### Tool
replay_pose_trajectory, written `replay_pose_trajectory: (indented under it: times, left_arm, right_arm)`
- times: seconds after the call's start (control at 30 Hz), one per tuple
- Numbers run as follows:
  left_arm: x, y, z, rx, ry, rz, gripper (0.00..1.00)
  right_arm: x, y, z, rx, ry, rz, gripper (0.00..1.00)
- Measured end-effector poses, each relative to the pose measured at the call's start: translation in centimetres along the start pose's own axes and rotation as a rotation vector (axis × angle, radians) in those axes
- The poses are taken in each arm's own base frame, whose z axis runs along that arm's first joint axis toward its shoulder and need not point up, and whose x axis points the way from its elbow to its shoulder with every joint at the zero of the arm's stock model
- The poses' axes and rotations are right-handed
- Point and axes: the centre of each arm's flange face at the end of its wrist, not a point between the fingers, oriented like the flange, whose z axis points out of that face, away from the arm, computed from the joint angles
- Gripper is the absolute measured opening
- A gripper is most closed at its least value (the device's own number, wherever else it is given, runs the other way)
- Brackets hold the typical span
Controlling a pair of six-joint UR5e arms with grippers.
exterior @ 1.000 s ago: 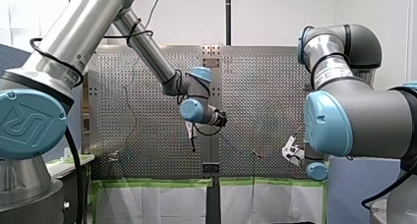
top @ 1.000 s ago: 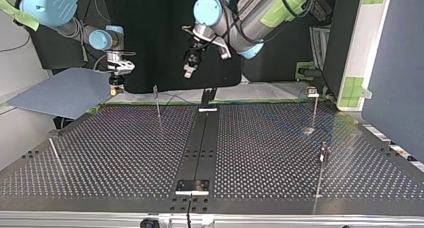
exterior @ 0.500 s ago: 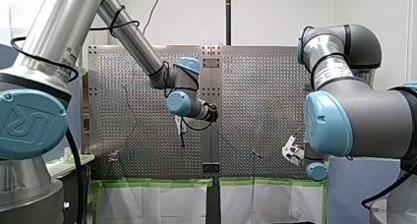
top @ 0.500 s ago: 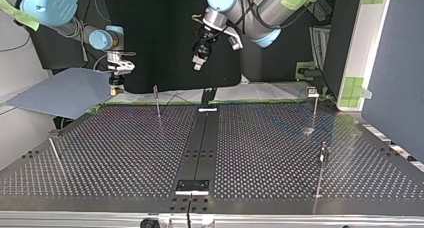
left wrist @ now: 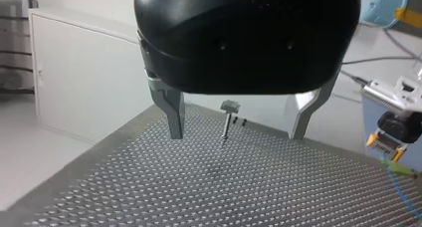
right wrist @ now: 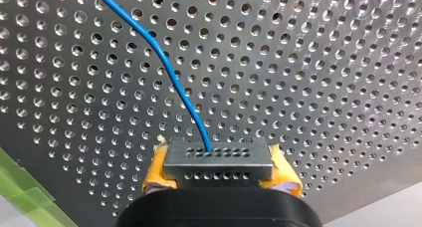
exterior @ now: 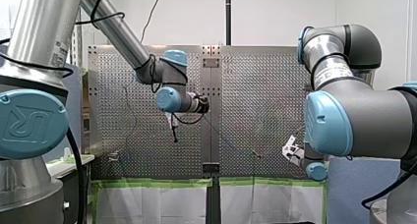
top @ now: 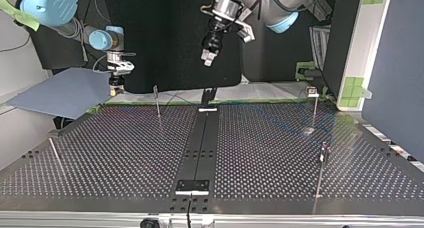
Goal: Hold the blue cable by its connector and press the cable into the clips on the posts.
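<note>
The big board [right wrist: 323, 62] full of holes stands upright ahead of both grippers. My black left gripper [left wrist: 237, 135] holds nothing, and its metal fingers are spread wide. My right gripper [right wrist: 220, 177] pinches the grey connector [right wrist: 219, 160] between yellow pads [right wrist: 155, 173]. The blue cable [right wrist: 162, 62] runs ahead from it. A thin post [left wrist: 228, 120] stands ahead between the left fingers.

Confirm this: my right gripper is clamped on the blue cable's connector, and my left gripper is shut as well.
Not quite. The right gripper is clamped on the connector of the blue cable, but the left gripper is open, not shut: the left wrist view shows its fingers wide apart.
</note>
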Motion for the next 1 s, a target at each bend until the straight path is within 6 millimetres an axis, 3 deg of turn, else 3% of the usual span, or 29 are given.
replay_pose_trajectory:
  times: [0.5, 0.7, 1.0]
  left_arm:
    - [-1.8, 2.1, -4.5, -0.063, -0.060, 0.066, 0.98]
    - [0.0, 3.7, -6.1, -0.109, -0.014, 0.131, 0.98]
    - [0.4, 4.0, -6.1, -0.112, -0.018, 0.142, 0.98]
  right_arm:
    - [0.0, -0.1, 0.1, 0.003, 0.001, 0.002, 0.00]
    - [0.0, -0.1, 0.2, 0.003, 0.000, 0.009, 0.00]
    - [0.0, -0.2, 0.2, 0.006, 0.001, 0.010, 0.00]
